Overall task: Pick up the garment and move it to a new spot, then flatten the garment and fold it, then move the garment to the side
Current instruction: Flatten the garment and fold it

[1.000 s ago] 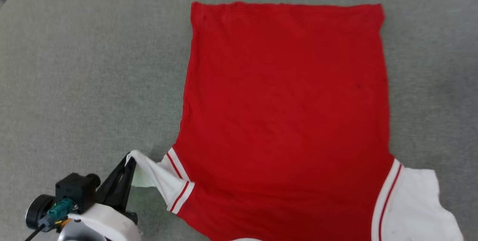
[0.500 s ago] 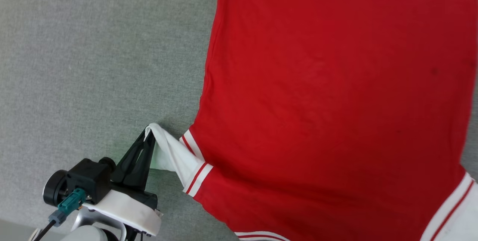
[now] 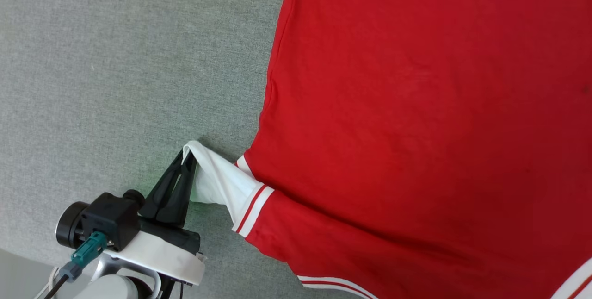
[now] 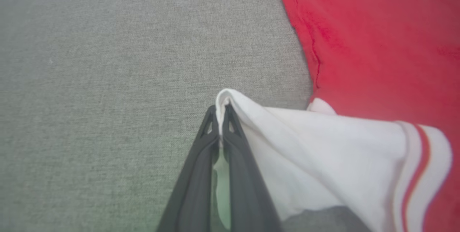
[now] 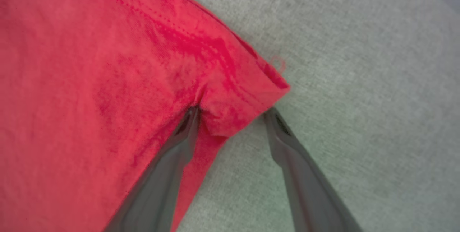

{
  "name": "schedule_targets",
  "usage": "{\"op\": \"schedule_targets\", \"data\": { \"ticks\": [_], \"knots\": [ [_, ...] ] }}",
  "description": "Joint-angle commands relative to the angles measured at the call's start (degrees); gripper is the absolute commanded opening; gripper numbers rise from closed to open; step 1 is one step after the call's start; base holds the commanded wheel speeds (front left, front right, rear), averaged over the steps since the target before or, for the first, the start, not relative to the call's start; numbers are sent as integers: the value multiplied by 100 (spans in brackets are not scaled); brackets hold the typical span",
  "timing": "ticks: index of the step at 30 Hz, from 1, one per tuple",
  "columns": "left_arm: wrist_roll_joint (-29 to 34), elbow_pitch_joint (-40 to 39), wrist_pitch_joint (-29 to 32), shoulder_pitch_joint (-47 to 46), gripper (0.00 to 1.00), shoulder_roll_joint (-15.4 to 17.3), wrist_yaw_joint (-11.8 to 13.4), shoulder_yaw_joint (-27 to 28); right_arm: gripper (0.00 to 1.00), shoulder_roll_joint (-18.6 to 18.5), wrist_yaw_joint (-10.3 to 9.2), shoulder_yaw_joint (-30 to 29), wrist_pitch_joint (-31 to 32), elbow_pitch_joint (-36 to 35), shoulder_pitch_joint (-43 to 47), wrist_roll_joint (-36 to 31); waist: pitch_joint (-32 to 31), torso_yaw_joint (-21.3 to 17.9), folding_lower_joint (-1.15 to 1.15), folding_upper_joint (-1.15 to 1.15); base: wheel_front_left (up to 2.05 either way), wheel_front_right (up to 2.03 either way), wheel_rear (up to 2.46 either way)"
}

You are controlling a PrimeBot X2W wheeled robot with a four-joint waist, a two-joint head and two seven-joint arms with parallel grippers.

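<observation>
Shirt [image 3: 416, 104] lies flat, plain side up, on grey cloth surface [image 3: 115, 58]. L gripper [image 3: 187, 158] pinches white sleeve [image 3: 217, 183] tip. R gripper [image 5: 231, 113] is spread astride hem corner [image 5: 251, 81]. Prob. fold step: close R fully, lift both evenly, keep cloth taut w/o dragging.

I count one garment [image 3: 416, 127] and one grey cloth surface [image 3: 115, 81] under it. Of my grippers I count two, the left gripper [image 3: 187, 160] and the right gripper [image 5: 233, 111]. Each one has two dark fingers [image 4: 194, 174].
</observation>
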Motion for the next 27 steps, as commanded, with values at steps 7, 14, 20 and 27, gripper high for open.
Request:
{"op": "schedule_targets", "data": {
  "ticks": [7,14,20,27],
  "knots": [
    [-26,90,-16,218,0,-51,-25,120,0,-57,-2,385,-644,-151,121,131,-607,-254,0,0,0,0,0],
    [-153,71,-16,625,0,68,129,262,0,-527,-2,993,-1306,-573,324,468,-1412,-649,0,0,0,0,0],
    [-224,16,-6,966,0,219,259,322,0,-1179,-2,1402,-1704,-1237,873,938,-1913,-965,0,0,0,0,0],
    [-352,-92,-7,1428,0,380,459,443,0,-2249,-2,1742,-2150,-2148,2193,1446,-2346,-1450,0,0,0,0,0]
  ]
}}
